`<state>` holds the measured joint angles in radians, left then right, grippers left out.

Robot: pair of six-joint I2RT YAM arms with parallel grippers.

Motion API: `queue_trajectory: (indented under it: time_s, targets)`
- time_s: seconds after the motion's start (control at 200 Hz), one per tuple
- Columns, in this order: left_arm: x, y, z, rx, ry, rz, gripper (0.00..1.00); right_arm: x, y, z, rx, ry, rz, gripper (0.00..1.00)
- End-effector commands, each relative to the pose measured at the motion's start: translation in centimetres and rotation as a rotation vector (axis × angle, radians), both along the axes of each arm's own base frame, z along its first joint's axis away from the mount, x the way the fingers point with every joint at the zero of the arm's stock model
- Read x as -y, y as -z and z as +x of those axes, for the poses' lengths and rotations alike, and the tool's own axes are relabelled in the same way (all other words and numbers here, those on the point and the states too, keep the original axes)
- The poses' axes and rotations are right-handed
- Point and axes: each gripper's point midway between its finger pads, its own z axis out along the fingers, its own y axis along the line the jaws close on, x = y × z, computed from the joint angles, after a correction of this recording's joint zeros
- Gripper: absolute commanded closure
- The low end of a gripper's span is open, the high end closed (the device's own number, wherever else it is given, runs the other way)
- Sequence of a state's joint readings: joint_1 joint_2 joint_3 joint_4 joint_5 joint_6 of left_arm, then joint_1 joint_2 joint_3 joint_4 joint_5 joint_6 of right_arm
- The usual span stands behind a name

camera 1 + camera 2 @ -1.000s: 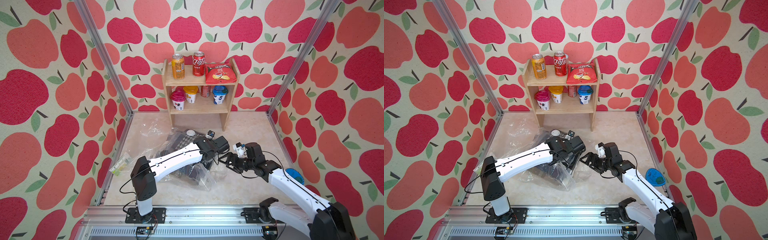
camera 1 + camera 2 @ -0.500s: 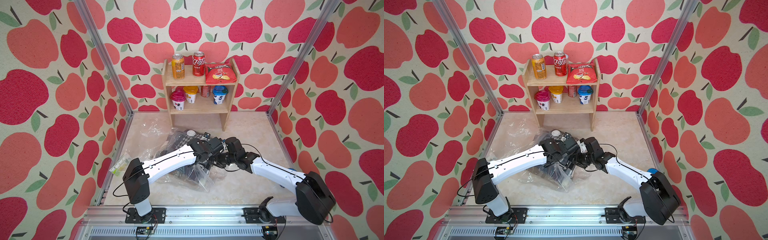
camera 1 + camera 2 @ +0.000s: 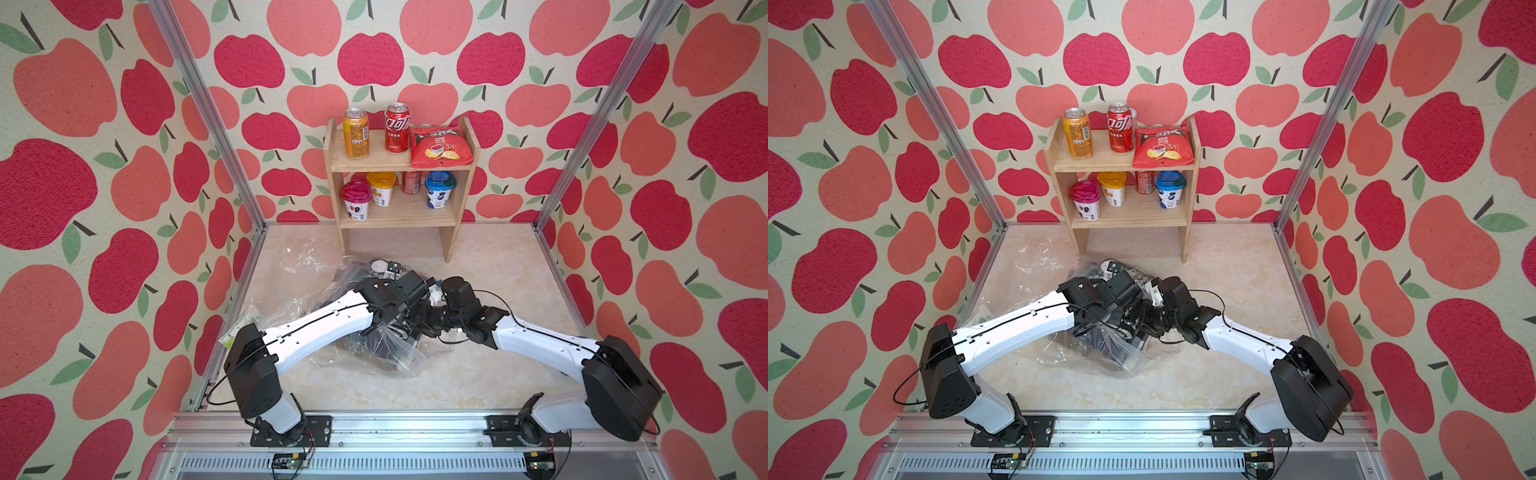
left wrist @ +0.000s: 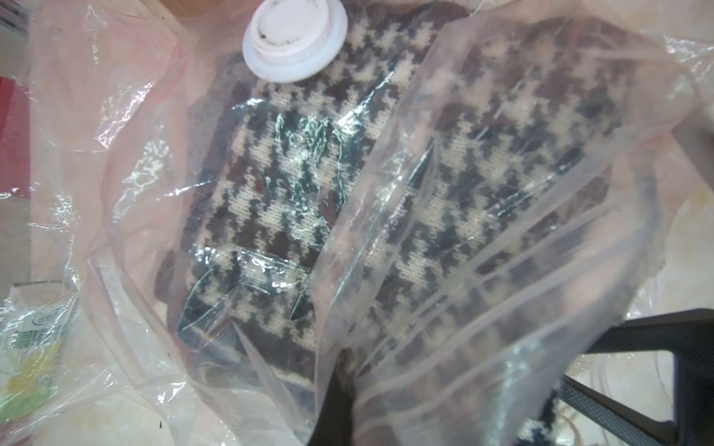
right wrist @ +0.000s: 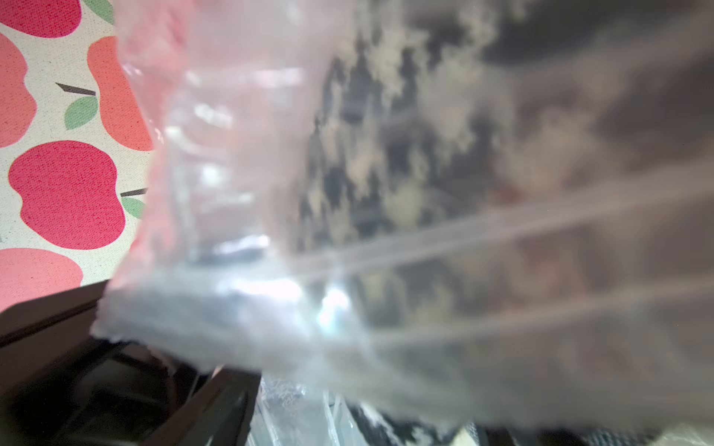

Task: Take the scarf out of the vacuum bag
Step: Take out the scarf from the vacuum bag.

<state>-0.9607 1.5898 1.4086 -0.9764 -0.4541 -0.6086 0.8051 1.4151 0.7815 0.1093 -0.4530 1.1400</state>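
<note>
The vacuum bag [image 3: 386,361] [image 3: 1117,357] lies crumpled on the floor in front of the shelf, its round white valve cap [image 3: 378,265] [image 4: 294,38] facing up. Inside it is the scarf [image 4: 347,185] [image 5: 405,154], a dark and cream houndstooth knit. My left gripper [image 3: 395,326] [image 4: 344,363] is shut on the bag's zip-ribbed edge and holds that film up. My right gripper [image 3: 419,322] [image 3: 1142,322] is close beside it at the bag's mouth, jaws apart. One black finger [image 5: 220,405] shows below the blurred film; the other finger is hidden.
A wooden shelf [image 3: 399,166] with cans, a chip bag and cups stands at the back. A smaller clear bag with green-and-white print [image 3: 245,324] [image 4: 34,347] lies by the left frame rail. Loose crumpled plastic [image 3: 307,257] sits left of the shelf's foot.
My right arm has moved further left at the bag's mouth, right beside my left gripper. My left gripper has kept its hold on the bag and shifted slightly left.
</note>
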Motion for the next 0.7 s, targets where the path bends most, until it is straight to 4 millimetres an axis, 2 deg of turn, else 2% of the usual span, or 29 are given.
queue_trajectory:
  time_s: [0.0, 0.1, 0.205, 0.235, 0.305, 0.35, 0.575, 0.695]
  targets:
    - [-1.2, 0.0, -0.4, -0.001, -0.028, 0.011, 1.00, -0.6, 0.7, 0.1, -0.029, 0.012, 0.001, 0.18]
    - [-1.5, -0.2, -0.4, 0.008, -0.030, 0.010, 1.00, -0.8, 1.0, 0.3, -0.030, 0.024, 0.011, 0.26]
    - [-1.8, -0.2, -0.1, 0.011, -0.040, 0.015, 1.00, -1.1, 0.9, 0.8, -0.011, 0.033, 0.018, 0.43]
    - [-1.9, -0.2, -0.1, 0.011, -0.042, 0.017, 1.00, -1.2, 0.8, 0.9, -0.009, 0.032, 0.018, 0.51]
    - [-2.1, -0.2, 0.0, 0.011, -0.045, 0.018, 1.00, -1.9, 0.6, 1.3, -0.004, 0.020, 0.028, 0.78]
    - [-2.2, -0.3, 0.1, 0.015, -0.046, 0.020, 1.00, -2.3, 0.6, 1.6, -0.003, 0.012, 0.030, 0.87]
    - [-3.3, -0.8, 0.5, 0.029, -0.070, 0.026, 1.00, -3.6, 0.5, 2.9, 0.015, 0.002, 0.024, 0.97]
    - [-4.5, -0.8, 1.0, 0.031, -0.095, 0.030, 1.00, -5.2, 0.1, 4.0, 0.032, -0.019, 0.051, 1.00]
